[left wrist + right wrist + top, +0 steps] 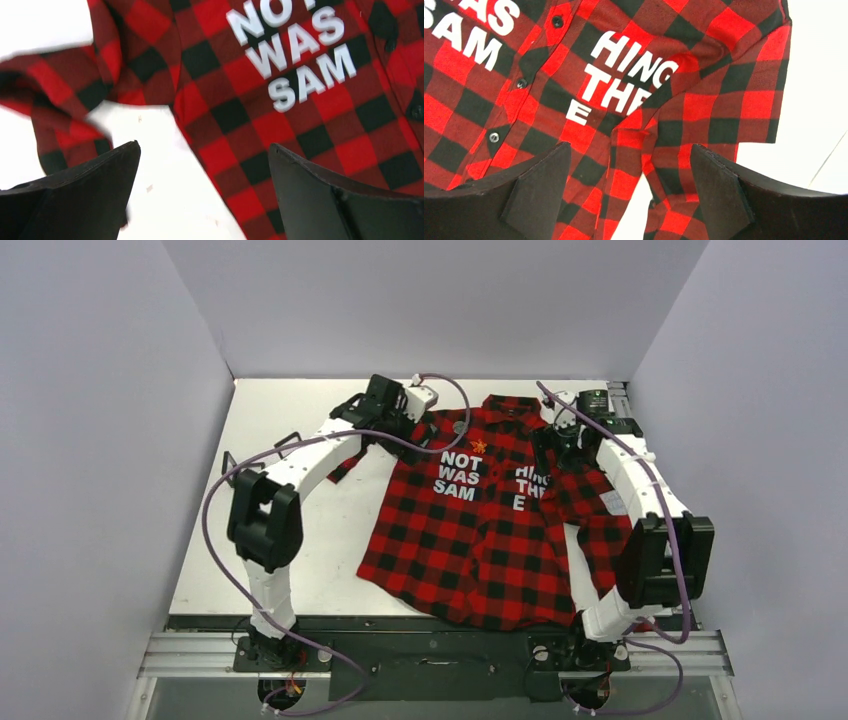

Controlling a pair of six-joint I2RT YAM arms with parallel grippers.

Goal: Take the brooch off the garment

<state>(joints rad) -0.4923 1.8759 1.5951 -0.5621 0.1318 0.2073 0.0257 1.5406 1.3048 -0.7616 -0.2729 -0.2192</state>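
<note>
The garment [480, 540] lies face-up on the desk [300, 490], hem toward the arm bases and collar at the far end. Further out, the left claw [204, 150] hangs spread and empty over the shirt's edge beside "SAM", and the right claw [630, 147] is likewise spread and empty over the opposite sleeve fold. Farthest, the brooch [479, 447] sits pinned just above "NOT", in neither wrist view. Being so small, it could be missed, or pinched together with cloth so the shirt drags.
</note>
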